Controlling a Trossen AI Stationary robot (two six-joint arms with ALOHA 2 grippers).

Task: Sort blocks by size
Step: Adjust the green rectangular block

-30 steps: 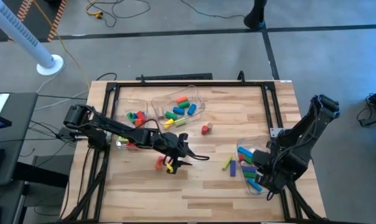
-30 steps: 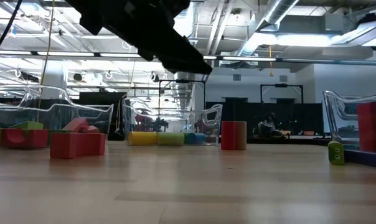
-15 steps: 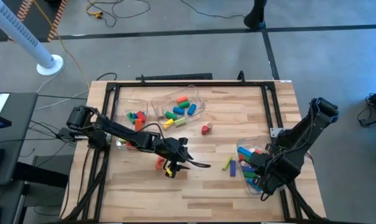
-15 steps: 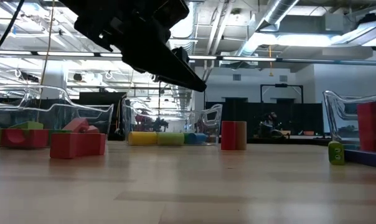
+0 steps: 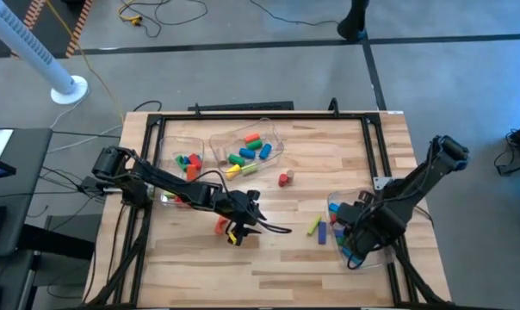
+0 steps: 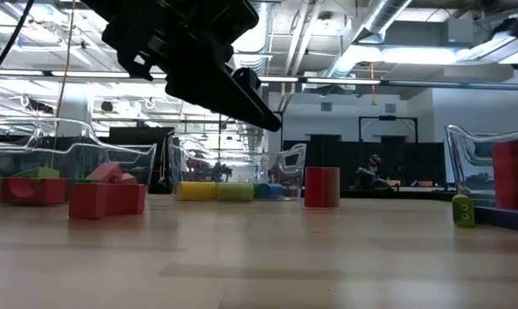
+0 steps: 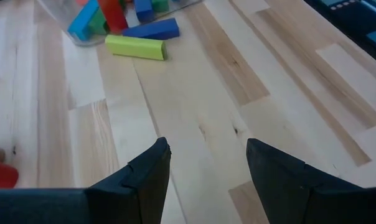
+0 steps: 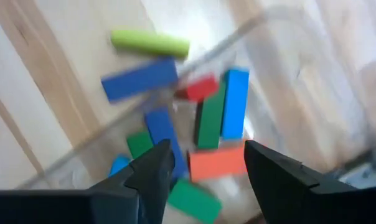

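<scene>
Jaws on both arms stand apart and hold nothing. The right gripper (image 5: pixel 356 241) hangs over the clear bin (image 5: pixel 332 201) at the counter's right edge, and its wrist view looks down between spread fingers (image 8: pixel 152 171) at the long blocks (image 8: pixel 236 102) lying loose inside: blue, green, orange, a red one. A green bar (image 5: pixel 313 226) and a blue bar (image 5: pixel 323 233) lie on the counter (image 5: pixel 329 164) just beside that bin. The left gripper (image 5: pixel 247 221) hovers over bare wood near an orange block (image 5: pixel 220 226); a red cylinder (image 5: pixel 283 179) stands apart, and two further bins (image 5: pixel 273 136) at the back hold smaller pieces.

The risk seems to lie with the right arm: it is well above the bin, but coming down off-centre could catch the wall and drag or tip it, spilling sorted pieces.

Against a second ago, the right arm has shifted inward over the bin, and the left gripper sits slightly lower.
</scene>
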